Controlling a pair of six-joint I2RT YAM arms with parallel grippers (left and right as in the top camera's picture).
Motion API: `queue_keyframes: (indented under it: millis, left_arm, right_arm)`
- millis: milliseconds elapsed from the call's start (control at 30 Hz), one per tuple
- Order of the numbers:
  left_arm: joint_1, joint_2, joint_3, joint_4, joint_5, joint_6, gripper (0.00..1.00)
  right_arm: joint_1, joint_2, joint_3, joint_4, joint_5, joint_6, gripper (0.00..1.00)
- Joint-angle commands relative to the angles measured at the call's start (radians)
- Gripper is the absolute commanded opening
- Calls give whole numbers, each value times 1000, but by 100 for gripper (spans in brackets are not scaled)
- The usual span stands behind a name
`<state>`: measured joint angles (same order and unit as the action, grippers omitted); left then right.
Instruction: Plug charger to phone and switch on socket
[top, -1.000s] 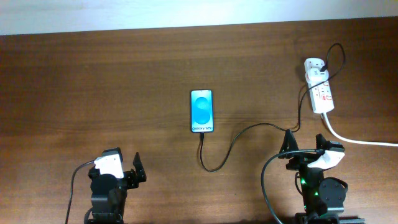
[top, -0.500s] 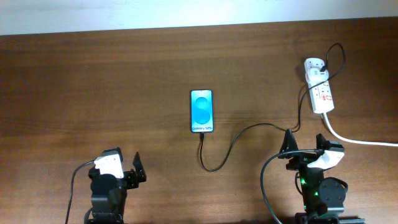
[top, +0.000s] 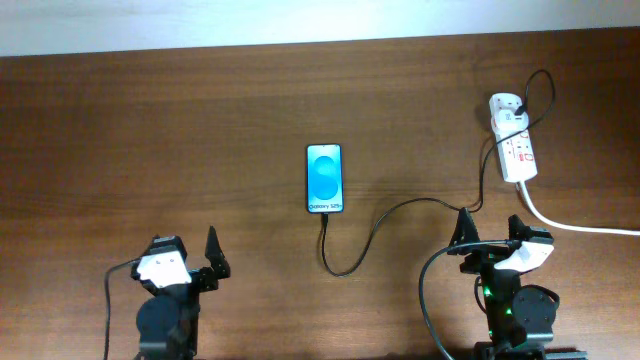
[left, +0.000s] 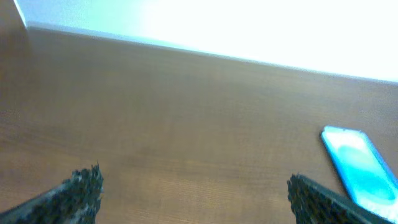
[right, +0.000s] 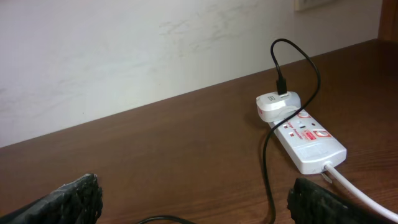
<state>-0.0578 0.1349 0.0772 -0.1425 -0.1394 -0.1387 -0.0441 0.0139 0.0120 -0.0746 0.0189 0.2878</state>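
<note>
At the left near edge of the brown wooden worktop (top: 150, 120), the left pincer (top: 183, 247) hangs released, its two dark fingers spread wide with nothing between them. In its own wrist view the left pincer (left: 194, 186) frames bare wood, and the phone (left: 360, 171) shows off to the right, well apart from it.

The phone (top: 324, 178) lies flat near the middle of the worktop, its cyan screen lit and facing up. The charger (top: 410, 203), a thin black cable, meets the phone's near short edge, loops toward the front of the worktop, then runs right and away to the socket. Whether its tip is pushed fully home cannot be told.

Lower right, the right pincer (top: 490, 228) also stands released and holds nothing; the cable passes just beside its left finger. From its wrist view the right pincer (right: 194, 190) points toward the socket (right: 308, 140).

The socket (top: 515, 145) sits at the far right. A white adapter (right: 278, 106) is plugged into its far end, and the charger (right: 266, 168) arches up from it. A thick white cord (top: 570, 225) leaves the strip's near end toward the right. The position of the red-marked switches cannot be made out.
</note>
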Motion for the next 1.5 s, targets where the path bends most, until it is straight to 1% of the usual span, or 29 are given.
queue_keyframes:
  millis: [0,33,100,200,333,467,1467]
  left_arm:
    - [2,-47,-59,117,-6,-3,99]
    - [2,-63,-69,137,6,-1,99]
    - [2,-96,-69,129,8,13,99]
    - [3,-130,-69,96,92,152,99]
    - [3,-130,-69,59,119,223,100]
    - [3,-130,-69,59,137,223,99]
    - [6,-129,-68,59,137,223,99]
  right_arm:
    - [10,-11,-6,-5,16,-3,99]
    - [10,-11,-6,-5,16,-3,98]
    - [10,-11,-6,-5,16,-3,98]
    - [10,-11,-6,-5,16,-3,98]
    - [10,-11,-6,-5,16,-3,98]
    - [10,-11,-6,-5,16,-3,98]
    - [10,-11,-6,-5,16,-3,98]
